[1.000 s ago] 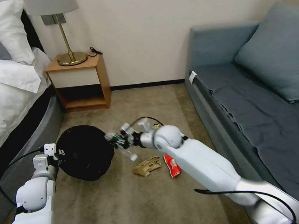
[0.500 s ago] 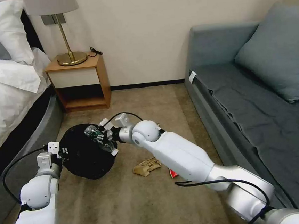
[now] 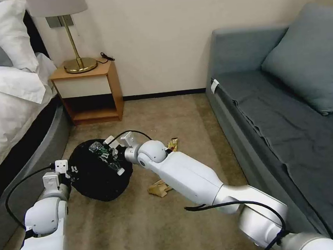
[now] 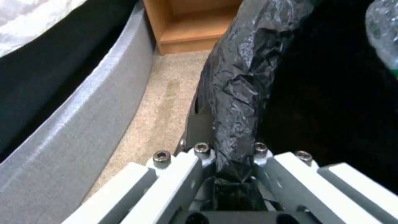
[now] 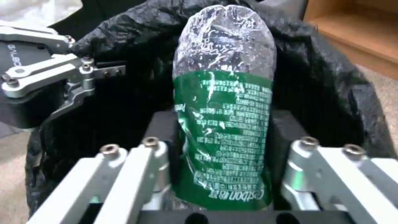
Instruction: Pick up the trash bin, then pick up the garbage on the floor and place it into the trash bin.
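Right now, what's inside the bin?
The bin shows only black bag lining; its bottom is too dark to see. The bottle, gripped by the right gripper, hangs over the opening. The left gripper clamps the rim.

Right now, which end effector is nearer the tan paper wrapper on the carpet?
Right. The right end effector holds the bottle over the trash bin; the left end effector grips the bin's left rim, farther from the wrapper.

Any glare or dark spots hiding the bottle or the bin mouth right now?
Right wrist view: the bottle is sharp, with small highlights on its clear end. Left wrist view: the trash bin interior is solid black, no detail; the left gripper is close and soft.
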Available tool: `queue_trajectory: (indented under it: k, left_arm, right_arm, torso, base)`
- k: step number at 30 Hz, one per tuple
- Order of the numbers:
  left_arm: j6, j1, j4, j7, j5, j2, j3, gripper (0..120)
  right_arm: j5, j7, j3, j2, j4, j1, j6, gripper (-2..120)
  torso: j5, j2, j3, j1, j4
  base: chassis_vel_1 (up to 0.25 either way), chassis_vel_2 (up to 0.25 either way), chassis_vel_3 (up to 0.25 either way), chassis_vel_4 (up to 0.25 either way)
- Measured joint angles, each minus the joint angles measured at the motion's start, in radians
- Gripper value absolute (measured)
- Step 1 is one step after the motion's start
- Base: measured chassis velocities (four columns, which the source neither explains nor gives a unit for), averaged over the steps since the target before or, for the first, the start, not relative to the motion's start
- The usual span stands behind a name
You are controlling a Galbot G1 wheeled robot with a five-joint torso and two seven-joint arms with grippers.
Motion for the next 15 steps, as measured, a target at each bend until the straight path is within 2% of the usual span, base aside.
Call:
queue_trajectory:
  k: [3,4,8,10,12,15]
  left_arm:
    - [0.000,-0.007,0.007,-0.006,0.002,-0.004,0.000,1]
    - [0.000,-0.007,0.007,-0.006,0.002,-0.004,0.000,1]
    - [0.000,-0.008,0.013,-0.008,0.003,-0.005,0.000,1]
    - [0.000,-0.008,0.014,-0.008,0.004,-0.005,0.000,1]
    - [0.000,-0.009,0.016,-0.009,0.004,-0.003,0.000,1]
    - [0.000,-0.009,0.016,-0.009,0.004,-0.002,0.001,1]
  right_arm:
    - [-0.005,0.000,0.003,-0.010,0.012,-0.003,0.000,56]
    - [-0.005,0.000,0.003,-0.010,0.012,-0.003,0.000,56]
    - [-0.012,-0.001,0.007,-0.023,0.022,-0.006,0.000,74]
    - [-0.012,-0.001,0.008,-0.023,0.024,-0.008,0.000,78]
    - [-0.013,-0.002,0.009,-0.024,0.027,-0.012,0.000,90]
    - [-0.015,-0.002,0.009,-0.022,0.032,-0.017,0.000,96]
  torso:
    - [0.0001,0.000,0.000,0.000,0.0000]
    - [0.0001,0.000,0.000,0.000,0.0000]
    - [0.0002,0.000,0.000,0.000,-0.0001]
    - [0.0002,0.000,0.000,0.000,-0.0001]
    - [0.0001,0.000,0.000,0.000,-0.0001]
    - [0.0001,0.000,0.000,0.000,0.0000]
  base:
    - [0.000,0.000,0.000,0.000]
    - [0.000,0.000,0.000,0.000]
    - [0.000,0.000,0.000,0.000]
    - [0.000,0.000,0.000,0.000]
    - [0.000,0.000,0.000,0.000]
    - [0.000,0.000,0.000,0.000]
